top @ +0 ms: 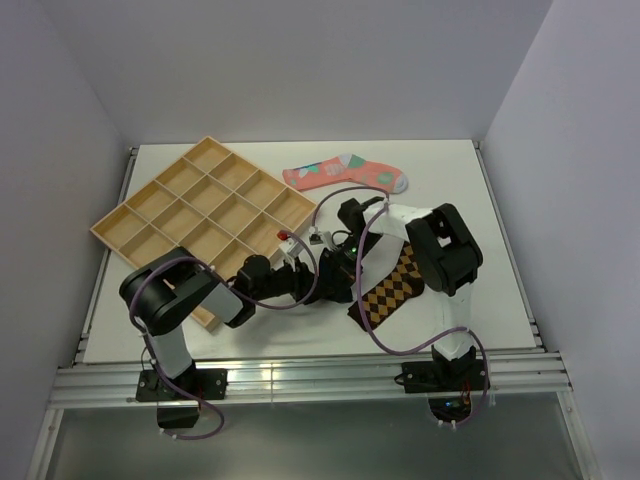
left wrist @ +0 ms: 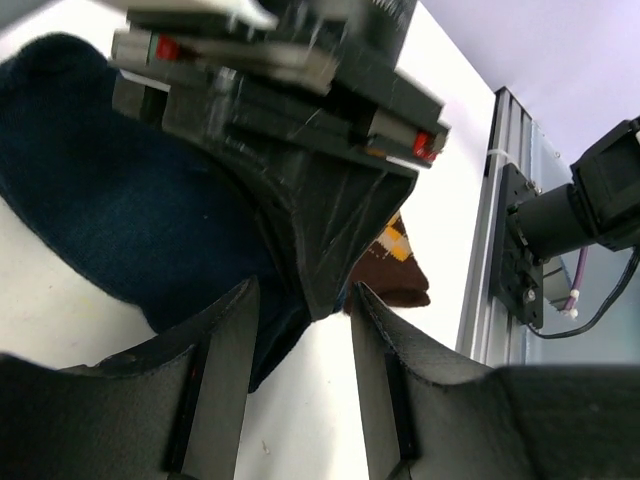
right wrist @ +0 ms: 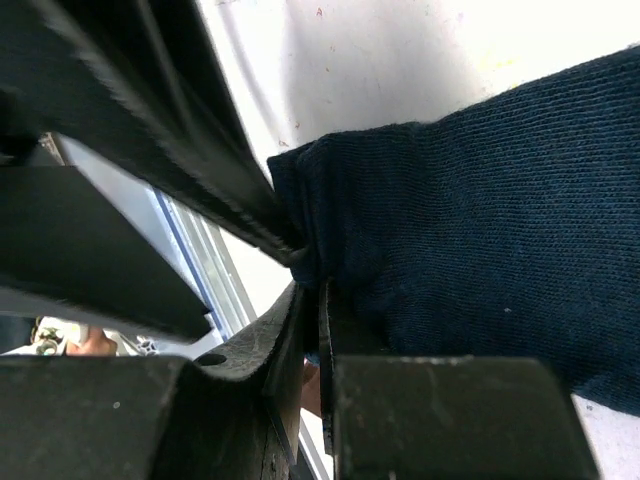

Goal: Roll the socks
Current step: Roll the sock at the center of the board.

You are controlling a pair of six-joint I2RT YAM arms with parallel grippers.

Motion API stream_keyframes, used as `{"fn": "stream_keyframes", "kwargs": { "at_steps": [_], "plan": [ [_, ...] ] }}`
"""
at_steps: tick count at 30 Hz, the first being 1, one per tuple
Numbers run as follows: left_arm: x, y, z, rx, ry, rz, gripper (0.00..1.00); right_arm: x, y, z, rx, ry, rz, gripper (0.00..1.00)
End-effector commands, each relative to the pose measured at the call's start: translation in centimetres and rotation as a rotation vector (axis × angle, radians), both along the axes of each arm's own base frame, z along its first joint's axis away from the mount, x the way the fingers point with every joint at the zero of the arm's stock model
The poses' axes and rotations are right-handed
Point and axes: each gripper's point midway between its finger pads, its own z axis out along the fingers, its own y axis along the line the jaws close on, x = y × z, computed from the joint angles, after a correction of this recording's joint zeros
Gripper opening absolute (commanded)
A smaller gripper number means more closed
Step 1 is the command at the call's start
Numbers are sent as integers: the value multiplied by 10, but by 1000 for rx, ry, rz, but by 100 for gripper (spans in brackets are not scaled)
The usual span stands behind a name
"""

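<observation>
On the table (top: 450,170), the navy sock (right wrist: 480,200) was clamped by the right gripper (right wrist: 312,305), the left gripper (left wrist: 302,330) spread apart alongside.

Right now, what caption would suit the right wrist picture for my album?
The right gripper pinches the edge of the navy sock on the white table.

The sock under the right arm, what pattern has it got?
The patterned sock has brown and orange diamonds, clearest from the top camera.

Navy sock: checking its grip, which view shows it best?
Right wrist: the navy sock fills the frame, its edge pinched in the right tool. Left wrist shows part behind that tool; overhead, arms hide it.
</observation>
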Motion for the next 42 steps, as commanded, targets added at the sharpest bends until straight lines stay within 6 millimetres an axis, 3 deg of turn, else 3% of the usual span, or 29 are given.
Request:
{"fn": "stream_keyframes", "kwargs": {
  "at_steps": [1,30,42],
  "plan": [
    [0,-10,15,-58,-72,-49,47,6,2,7,28,7,-1,11],
    [-2,-3,-20,30,-34,-85,58,14,-2,9,12,14,-37,9],
    [4,-3,-32,85,-24,-71,56,17,-5,9,8,23,-53,8]
  ]
}}
